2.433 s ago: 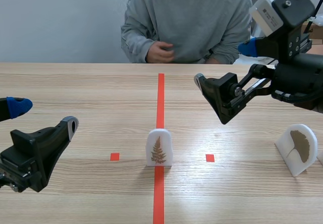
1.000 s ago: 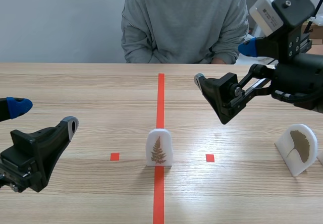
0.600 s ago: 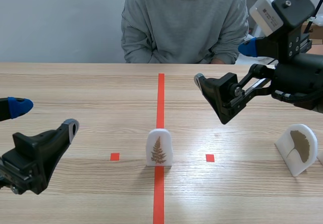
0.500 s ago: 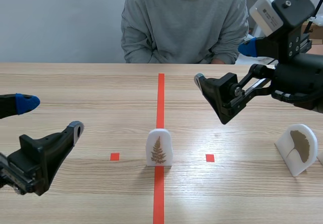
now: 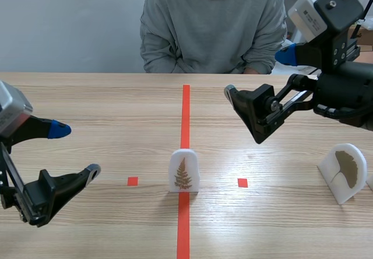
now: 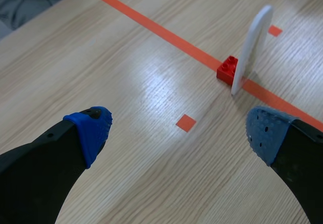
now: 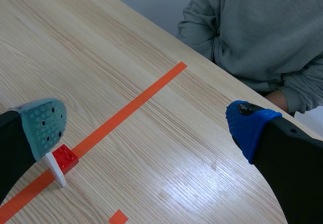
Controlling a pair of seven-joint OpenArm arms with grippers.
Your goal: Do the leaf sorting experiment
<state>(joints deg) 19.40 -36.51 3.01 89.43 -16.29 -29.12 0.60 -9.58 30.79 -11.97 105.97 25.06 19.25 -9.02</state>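
**Both grippers released, fern card standing on the centre line**

Scene view: fern card (image 5: 183,170), a white arch-shaped plate with a brown fern leaf on its face, stands upright at lower centre of the frame, right on the centre tape line (image 5: 185,107). It sits between the two small tape squares and nothing touches it.

Ginkgo card (image 5: 345,171) is the same kind of white plate with a fan-shaped leaf. It stands at the lower right edge, tilted a bit, well apart from the fern card.

Left gripper (image 5: 76,150) is at lower left, well above the table (image 5: 116,101). Its jaws are spread wide and hold nothing (blue pad on the upper finger). It is off to the left of the fern card, not touching it.

Left wrist view: the fern card (image 6: 251,50) shows edge-on ahead of the gripper, nearer one finger. A red brick (image 6: 228,69) sits at its foot on the tape.

Right gripper (image 5: 257,72) is at upper right, raised above the table, also released and empty.

Right wrist view: the card and brick are just beside the grey-green pad (image 7: 45,125), below the gripper.

Person (image 5: 213,25) in a grey hoodie sits at top centre, across the table.
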